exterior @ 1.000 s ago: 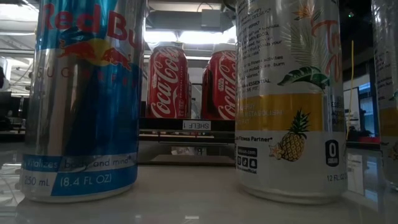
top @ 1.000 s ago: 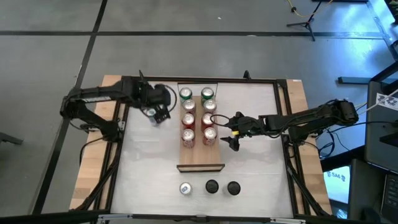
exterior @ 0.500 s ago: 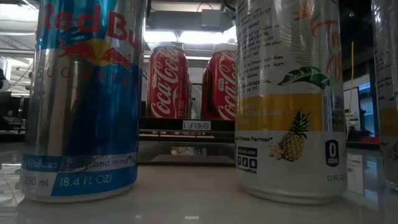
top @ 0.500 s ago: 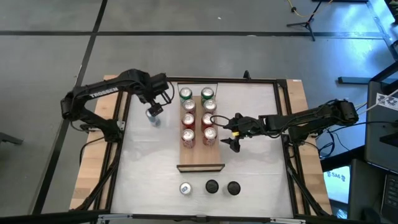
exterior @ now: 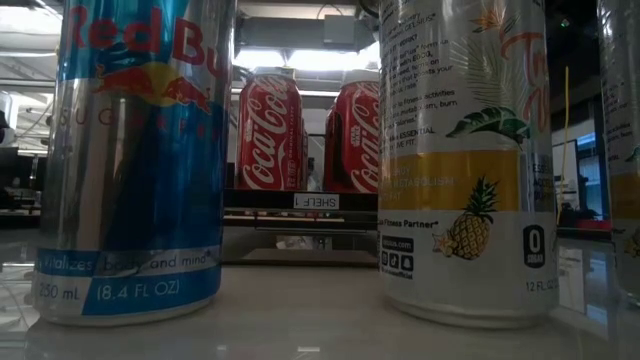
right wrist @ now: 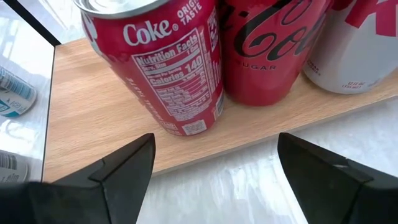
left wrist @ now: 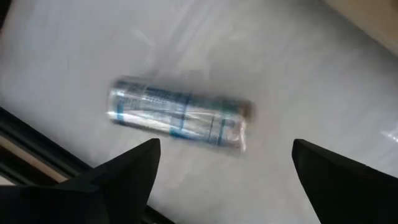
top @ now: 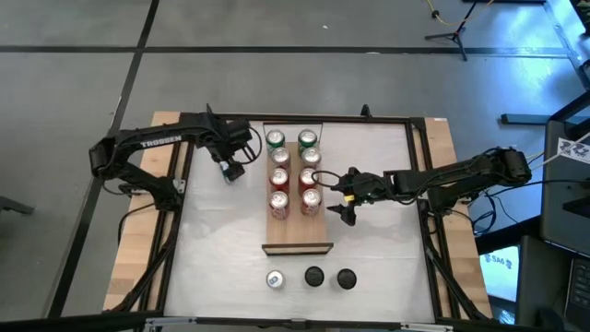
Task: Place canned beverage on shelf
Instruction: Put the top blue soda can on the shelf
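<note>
A silver-and-blue canned beverage lies on its side on the white table, left of the shelf. My left gripper hangs above it, pointing down, open, touching nothing. The shelf is a light-wood plank holding several upright cans in two rows; its near end is bare. My right gripper waits open just right of the shelf, facing a red Coke can that stands on the plank.
Three cans stand by the table's near edge; the low view shows a Red Bull can and a pineapple-print can up close. A black frame borders the tabletop.
My left gripper has come down toward the lying can and tipped until it points straight down. Its fingers stay open. The can has not moved.
</note>
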Robot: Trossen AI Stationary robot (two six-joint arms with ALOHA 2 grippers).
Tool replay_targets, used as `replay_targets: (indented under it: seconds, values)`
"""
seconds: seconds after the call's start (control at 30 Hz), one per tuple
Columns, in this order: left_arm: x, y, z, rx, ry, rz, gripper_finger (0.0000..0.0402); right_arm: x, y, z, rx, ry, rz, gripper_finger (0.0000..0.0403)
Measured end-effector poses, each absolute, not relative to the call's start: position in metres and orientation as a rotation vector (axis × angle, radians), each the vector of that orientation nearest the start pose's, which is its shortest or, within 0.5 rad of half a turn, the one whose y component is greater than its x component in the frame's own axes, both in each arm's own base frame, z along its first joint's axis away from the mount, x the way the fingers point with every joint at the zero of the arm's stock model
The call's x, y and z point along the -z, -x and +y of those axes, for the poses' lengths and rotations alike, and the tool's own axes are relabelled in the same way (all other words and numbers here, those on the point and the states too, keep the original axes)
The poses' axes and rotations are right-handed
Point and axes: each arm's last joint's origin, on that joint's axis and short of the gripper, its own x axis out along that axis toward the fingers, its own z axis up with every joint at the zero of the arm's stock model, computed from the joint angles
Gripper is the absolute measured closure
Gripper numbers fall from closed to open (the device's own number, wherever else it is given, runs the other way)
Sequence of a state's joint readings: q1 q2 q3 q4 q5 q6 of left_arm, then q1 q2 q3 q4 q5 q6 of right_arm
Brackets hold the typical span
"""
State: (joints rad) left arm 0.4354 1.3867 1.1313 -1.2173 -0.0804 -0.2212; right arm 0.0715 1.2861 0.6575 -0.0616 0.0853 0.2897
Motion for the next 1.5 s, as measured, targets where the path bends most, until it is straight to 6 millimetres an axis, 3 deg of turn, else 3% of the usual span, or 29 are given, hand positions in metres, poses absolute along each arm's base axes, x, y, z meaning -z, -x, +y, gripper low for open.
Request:
replay_targets:
  seconds: [0.37, 0.7, 1.07, 1.27, 1.5]
  values:
    - [-0.264, -0.208, 0.103, -0.607, 0.455, 1.408, 0.0050, -0.200, -0.253, 0.016, 0.112, -0.224, 0.679, 0.0068]
    - [-0.260, -0.199, 0.118, -1.090, 0.755, 1.230, 0.0050, -0.200, -0.253, 0.016, 0.112, -0.224, 0.679, 0.0068]
    - [-0.219, -0.183, 0.114, -1.215, 0.823, 1.301, 0.0050, -0.200, -0.253, 0.016, 0.113, -0.225, 0.679, 0.0068]
    - [-0.195, -0.170, 0.112, -1.397, 0.921, 1.260, 0.0050, -0.200, -0.253, 0.016, 0.112, -0.225, 0.679, 0.0068]
    - [-0.168, -0.163, 0.113, -1.454, 0.989, 1.155, 0.0049, -0.200, -0.253, 0.016, 0.113, -0.225, 0.679, 0.0068]
